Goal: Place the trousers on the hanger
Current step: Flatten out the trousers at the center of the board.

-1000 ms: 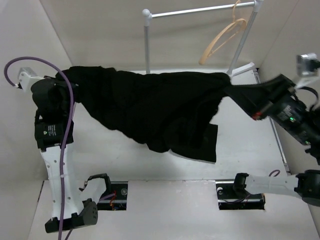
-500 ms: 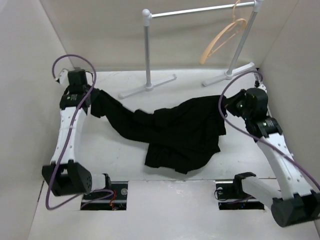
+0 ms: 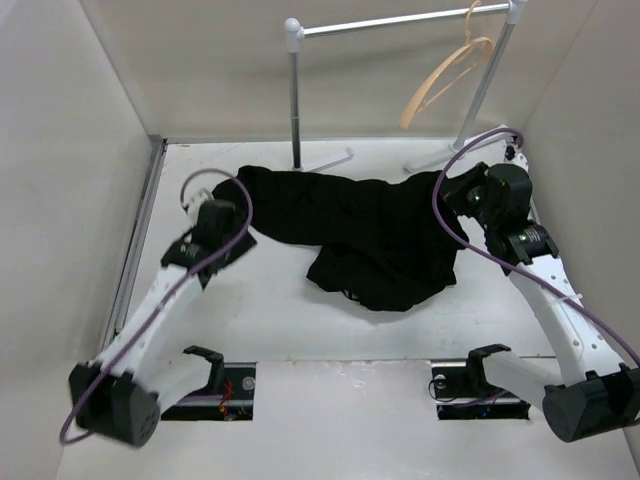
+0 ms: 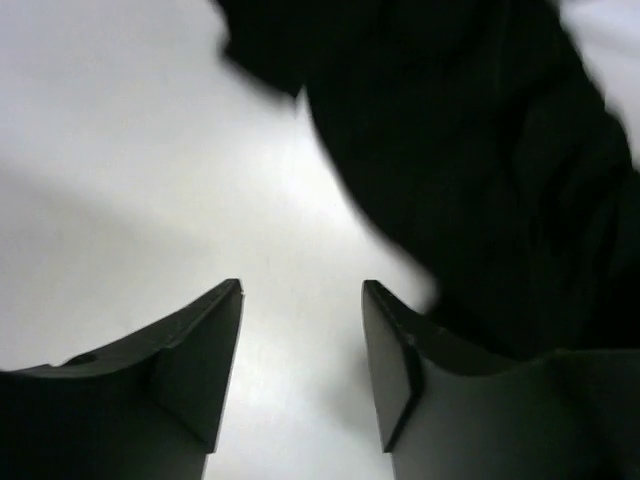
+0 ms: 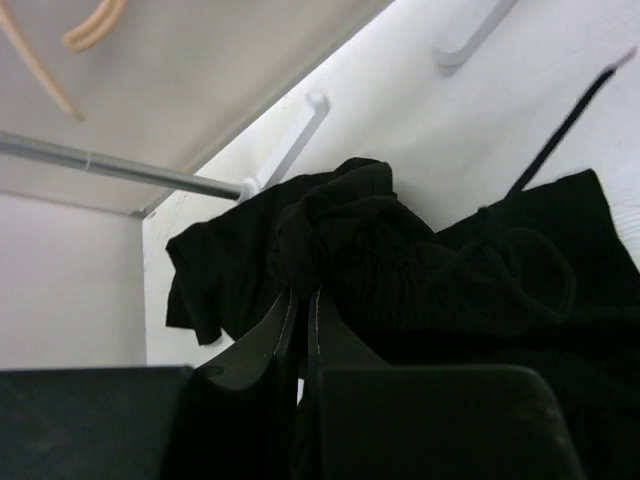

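The black trousers (image 3: 370, 235) lie crumpled on the table, spread from centre left to the right. They also show in the left wrist view (image 4: 470, 150) and the right wrist view (image 5: 400, 260). My right gripper (image 3: 452, 208) is shut on a bunched fold of the trousers at their right end; in its wrist view (image 5: 304, 292) the jaws pinch the cloth. My left gripper (image 3: 240, 243) is open and empty just left of the trousers' left end; its wrist view (image 4: 302, 290) shows bare table between the jaws. The tan hanger (image 3: 445, 80) hangs on the rack at the back right, and also shows in the right wrist view (image 5: 70, 35).
A white tubular rack (image 3: 400, 20) stands at the back, with a left post (image 3: 294, 95) and feet partly under the trousers. White walls enclose the table on the left (image 3: 70, 150) and right. Purple cables loop over both arms.
The left gripper has let go of the trousers and moved right and nearer, now open. The trousers have dropped and shifted toward the back. The right gripper keeps its hold.
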You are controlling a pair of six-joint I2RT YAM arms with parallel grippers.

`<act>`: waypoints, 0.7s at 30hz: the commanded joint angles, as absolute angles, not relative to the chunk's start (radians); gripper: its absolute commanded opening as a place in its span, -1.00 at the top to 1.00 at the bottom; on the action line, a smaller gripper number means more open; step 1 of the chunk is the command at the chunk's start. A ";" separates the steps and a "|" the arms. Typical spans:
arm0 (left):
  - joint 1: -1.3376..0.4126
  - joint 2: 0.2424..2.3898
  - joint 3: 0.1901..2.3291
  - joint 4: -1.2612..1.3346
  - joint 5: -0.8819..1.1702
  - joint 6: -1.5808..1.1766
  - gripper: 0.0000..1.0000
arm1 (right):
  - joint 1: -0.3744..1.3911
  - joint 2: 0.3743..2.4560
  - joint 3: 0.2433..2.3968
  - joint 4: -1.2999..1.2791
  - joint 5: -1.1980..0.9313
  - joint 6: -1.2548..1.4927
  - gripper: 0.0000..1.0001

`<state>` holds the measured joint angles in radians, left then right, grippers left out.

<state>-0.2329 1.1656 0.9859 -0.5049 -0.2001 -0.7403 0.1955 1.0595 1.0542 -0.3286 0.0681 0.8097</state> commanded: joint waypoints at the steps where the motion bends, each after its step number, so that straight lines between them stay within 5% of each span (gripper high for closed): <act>1: -0.394 0.909 0.757 -0.624 -0.123 -0.941 0.12 | 0.215 1.055 1.124 -0.271 0.115 0.778 0.91; 5: -0.672 0.825 0.563 -0.505 -0.104 -1.189 0.18 | 0.226 1.072 1.146 -0.282 0.118 0.765 0.91; 11: -0.951 1.046 0.571 -0.215 -0.267 -1.186 -0.09 | 0.226 1.084 1.161 -0.282 0.101 0.770 0.89; 21: -0.996 1.405 0.632 0.112 -0.434 -1.155 -0.18 | 0.249 1.071 1.158 -0.282 0.060 0.770 0.88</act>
<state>-1.0214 1.3590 0.5785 -0.0139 -0.3382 -1.1431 0.2432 1.0981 1.1137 -0.3325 0.0814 0.7807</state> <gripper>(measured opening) 0.586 0.077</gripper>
